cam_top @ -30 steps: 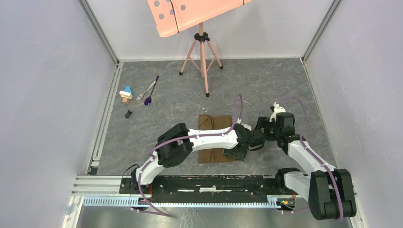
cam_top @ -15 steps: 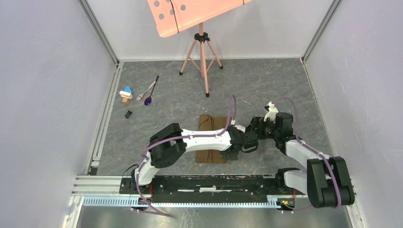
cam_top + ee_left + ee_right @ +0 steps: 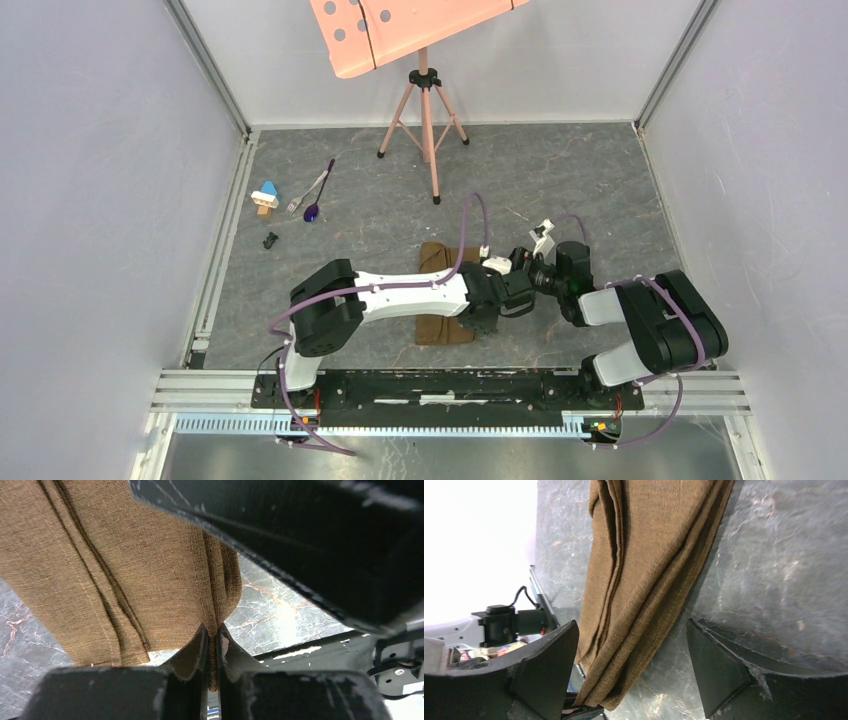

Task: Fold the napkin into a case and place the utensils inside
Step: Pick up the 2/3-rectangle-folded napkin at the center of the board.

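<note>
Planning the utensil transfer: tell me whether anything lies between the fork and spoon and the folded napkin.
Nothing visible on the table between the fork, spoon and napkin. The left arm lies across the napkin, its pincer shut on a cloth edge.

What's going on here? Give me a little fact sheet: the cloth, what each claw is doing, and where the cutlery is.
napkin: olive-brown, folded in layers, lying mid-way across the table
left gripper: shut, pinching an edge of the napkin
right gripper: open, napkin between its fingers, not gripped
fork: far left, lying loose
spoon: right beside the fork, purple bowl
utensils in napkin: none yet
</note>
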